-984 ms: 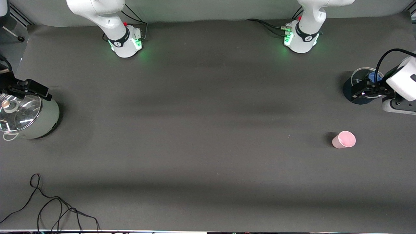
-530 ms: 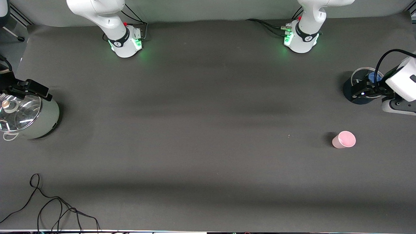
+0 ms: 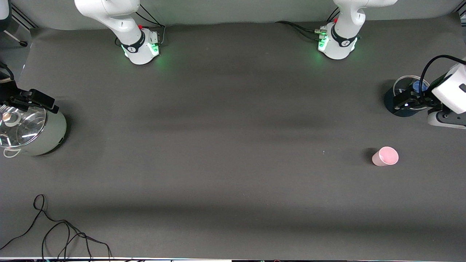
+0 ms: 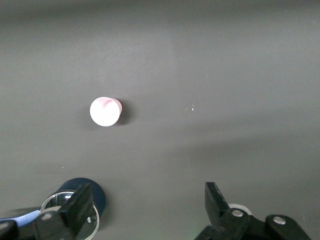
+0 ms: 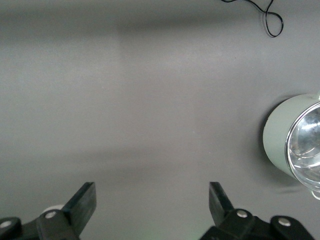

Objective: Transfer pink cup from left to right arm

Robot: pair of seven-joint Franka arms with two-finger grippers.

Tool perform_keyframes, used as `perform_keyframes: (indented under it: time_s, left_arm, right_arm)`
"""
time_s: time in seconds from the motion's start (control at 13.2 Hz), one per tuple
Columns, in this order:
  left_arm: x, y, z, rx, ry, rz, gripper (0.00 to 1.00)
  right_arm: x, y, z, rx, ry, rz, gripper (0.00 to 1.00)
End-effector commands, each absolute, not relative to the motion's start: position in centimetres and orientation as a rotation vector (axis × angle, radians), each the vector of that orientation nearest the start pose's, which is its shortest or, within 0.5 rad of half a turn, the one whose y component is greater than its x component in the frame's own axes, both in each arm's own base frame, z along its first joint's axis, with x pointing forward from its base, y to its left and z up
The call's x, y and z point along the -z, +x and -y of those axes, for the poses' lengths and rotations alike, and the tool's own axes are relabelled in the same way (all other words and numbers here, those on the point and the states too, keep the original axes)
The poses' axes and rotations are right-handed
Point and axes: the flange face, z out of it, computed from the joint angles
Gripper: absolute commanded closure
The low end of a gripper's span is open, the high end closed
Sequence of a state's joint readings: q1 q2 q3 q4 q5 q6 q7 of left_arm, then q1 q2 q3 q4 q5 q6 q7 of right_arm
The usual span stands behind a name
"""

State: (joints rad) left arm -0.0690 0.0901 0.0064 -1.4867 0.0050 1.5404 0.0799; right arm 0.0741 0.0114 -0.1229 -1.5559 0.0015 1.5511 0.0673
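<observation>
The pink cup (image 3: 385,156) stands alone on the dark mat toward the left arm's end of the table, and it also shows in the left wrist view (image 4: 105,111). My left gripper (image 3: 401,100) hangs open and empty over a dark blue pot (image 3: 395,108), well apart from the cup. In its own view the left gripper (image 4: 148,205) has both fingers spread wide with bare mat between them. My right gripper (image 3: 34,99) is open and empty over a pale green pot at the right arm's end, as its own view (image 5: 152,200) shows.
The dark blue pot with a glass lid (image 4: 97,196) stands farther from the front camera than the cup. The pale green pot with a glass lid (image 3: 51,134) also shows in the right wrist view (image 5: 280,142). A loose black cable (image 3: 62,233) lies near the table's front edge.
</observation>
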Motion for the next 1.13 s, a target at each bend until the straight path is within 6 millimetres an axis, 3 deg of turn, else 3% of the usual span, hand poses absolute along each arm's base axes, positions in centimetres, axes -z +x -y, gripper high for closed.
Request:
perform_keyframes:
  time_s: [0.0, 0.3, 0.53, 0.68, 0.83, 1.06]
  left_arm:
    - [-61.6, 57.7, 3.7, -0.055, -3.118, -0.234, 0.00]
    - [-61.7, 58.0, 2.3, -0.034, -3.122, -0.216, 0.00]
    - [-61.2, 59.0, -0.9, -0.002, -3.107, -0.470, 0.00]
    - [-59.9, 59.8, -5.2, 0.017, -3.140, -0.589, 0.00]
    - [-58.1, 60.6, -9.2, 0.061, -3.150, -0.831, 0.00]
    - [-54.8, 61.6, -15.0, 0.227, -3.191, -1.043, 0.00]
  right_arm:
    - [-62.6, 55.8, 2.7, -0.031, -3.154, -0.158, 0.00]
    - [-62.5, 55.8, 2.7, -0.036, -3.154, -0.155, 0.00]
    - [-62.5, 55.7, 2.7, -0.038, -3.154, -0.155, 0.00]
    - [-62.5, 55.7, 2.7, -0.038, -3.154, -0.153, 0.00]
    - [-62.4, 55.7, 2.7, -0.041, -3.154, -0.155, 0.00]
    - [-62.4, 55.7, 2.7, -0.041, -3.154, -0.153, 0.00]
